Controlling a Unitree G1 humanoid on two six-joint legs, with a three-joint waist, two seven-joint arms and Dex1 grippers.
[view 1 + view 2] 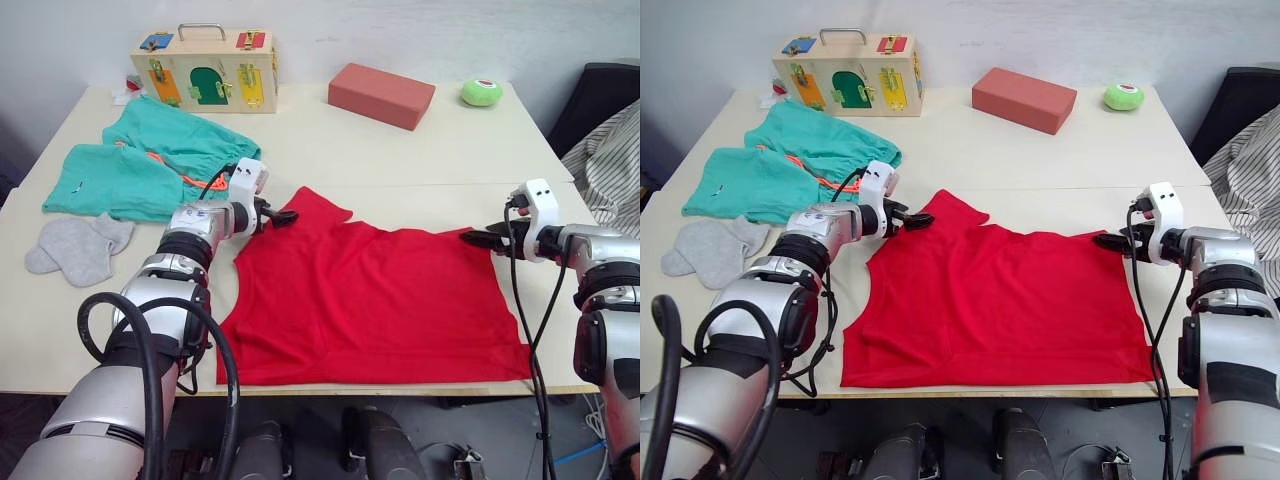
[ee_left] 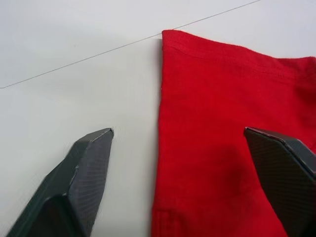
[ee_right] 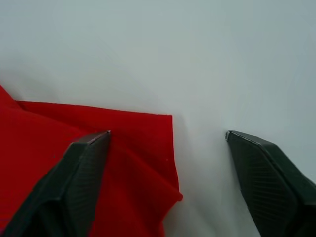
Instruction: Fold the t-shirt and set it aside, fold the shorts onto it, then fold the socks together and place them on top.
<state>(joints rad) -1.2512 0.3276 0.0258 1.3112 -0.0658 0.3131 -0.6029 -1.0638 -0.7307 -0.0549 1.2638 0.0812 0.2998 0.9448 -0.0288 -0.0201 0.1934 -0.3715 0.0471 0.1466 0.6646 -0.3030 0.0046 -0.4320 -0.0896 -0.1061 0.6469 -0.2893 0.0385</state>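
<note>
On the near left of the pale counter (image 1: 420,165) lie two small light grey soft socks (image 1: 75,247), overlapping each other. Just behind them is one pair of teal-green cloth shorts (image 1: 135,160) with an orange-coral drawstring, loosely bunched. Behind the shorts, at the far edge, stands one wooden latch-board box (image 1: 205,70) with a metal handle and coloured panels; it is shut, so its contents cannot be seen.

The left gripper (image 1: 280,216) sits at the far left corner of the one bright red short-sleeved cloth t-shirt (image 1: 375,300), which is spread flat across the near middle of the counter. In the left wrist view its two black fingers (image 2: 81,180) stand apart, released, one over bare counter and the other over the red cloth, straddling the shirt's edge.

Behind the shirt, well apart from it, rests one rigid salmon-red brick-shaped block (image 1: 381,95), and to its right one small green ball-like object (image 1: 481,92).

The right gripper (image 1: 480,238) is at the shirt's far right corner, its fingers (image 3: 79,182) also spread and released, one over the red cloth and one over bare counter. Grey-white striped fabric (image 1: 612,165) hangs at the far right, off the counter.
</note>
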